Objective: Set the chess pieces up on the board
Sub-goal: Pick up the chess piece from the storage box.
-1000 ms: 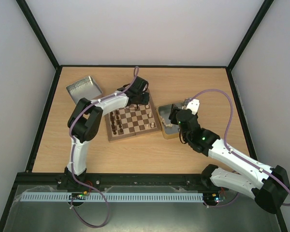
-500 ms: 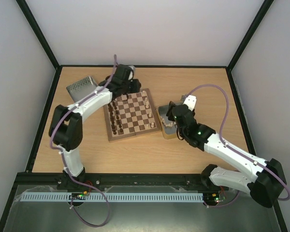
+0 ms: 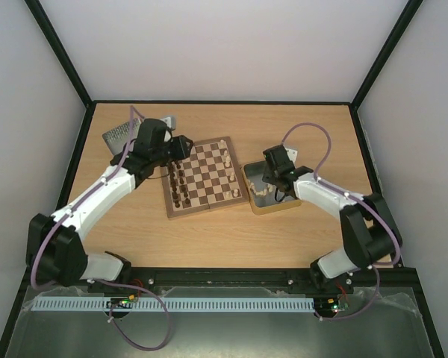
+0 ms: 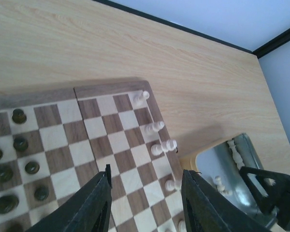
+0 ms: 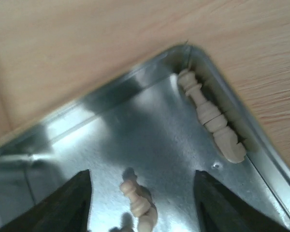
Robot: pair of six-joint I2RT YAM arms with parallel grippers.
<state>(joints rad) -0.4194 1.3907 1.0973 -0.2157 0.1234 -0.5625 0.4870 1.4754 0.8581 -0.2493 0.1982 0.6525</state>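
1. The chessboard (image 3: 205, 177) on the bench (image 3: 209, 231) has dark pieces (image 4: 20, 143) along one side and a few cream pieces (image 4: 163, 146) along the opposite edge.
2. The metal tin (image 5: 111, 140) beside it holds more cream ones.
3. Right end effector (image 5: 141, 193) — released, straddling a small cream piece (image 5: 140, 209); centre it, then close gently.
4. Left end effector (image 4: 145, 203) — released, empty, above the chessboard.

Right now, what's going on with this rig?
Chess setup, partway done. The left hand hovers open and empty over the board. Dark pieces stand on one side of it and a few cream pieces along the opposite edge. The right hand is open over the metal tin beside the board, just above a cream piece inside it. Nothing is gripped.
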